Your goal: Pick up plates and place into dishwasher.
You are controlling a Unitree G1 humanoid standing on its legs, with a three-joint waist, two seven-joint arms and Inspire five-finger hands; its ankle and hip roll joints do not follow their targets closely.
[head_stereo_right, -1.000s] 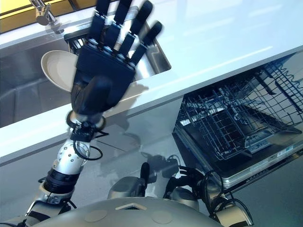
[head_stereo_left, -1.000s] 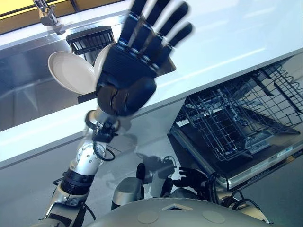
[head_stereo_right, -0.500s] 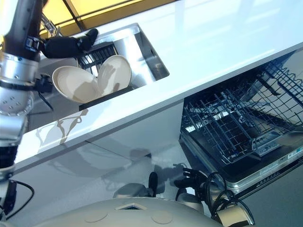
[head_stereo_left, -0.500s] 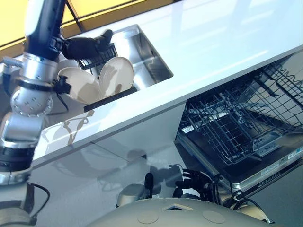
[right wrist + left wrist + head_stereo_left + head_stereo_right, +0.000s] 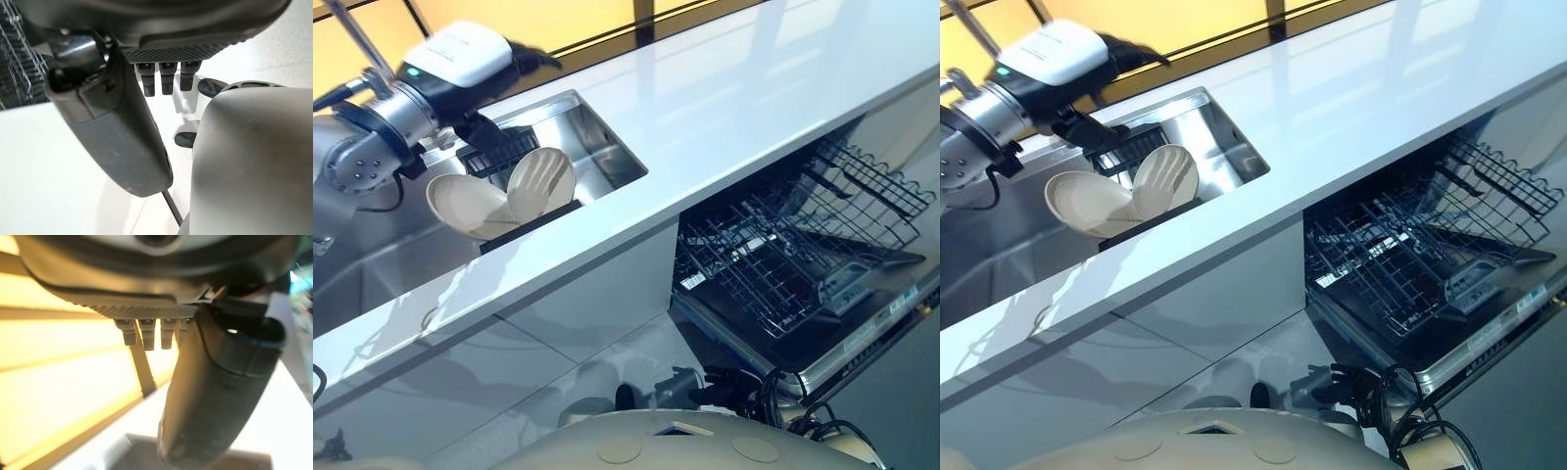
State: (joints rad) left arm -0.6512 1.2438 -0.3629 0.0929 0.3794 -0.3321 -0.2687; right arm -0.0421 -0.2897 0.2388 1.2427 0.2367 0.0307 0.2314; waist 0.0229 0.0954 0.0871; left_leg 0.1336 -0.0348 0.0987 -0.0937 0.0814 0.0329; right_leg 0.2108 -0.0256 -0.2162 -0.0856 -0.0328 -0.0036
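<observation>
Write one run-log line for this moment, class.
step: reaching for plates | left robot hand: above sink, holding nothing | plates: two, upright in sink rack | dishwasher rack: pulled out, no plates | right robot hand: low, idle

White countertop (image 5: 754,98), steel sink (image 5: 597,147)

I see the sink (image 5: 597,147) set into the counter (image 5: 754,88) at my left, with two plates (image 5: 540,181) leaning side by side in a rack (image 5: 524,211) inside it, the left plate (image 5: 460,204) touching the right one. My left hand (image 5: 524,57) hangs over the sink's far edge, behind the plates. Below the counter to my right, the dishwasher rack (image 5: 783,255) stands pulled out over the open door (image 5: 862,328).
</observation>
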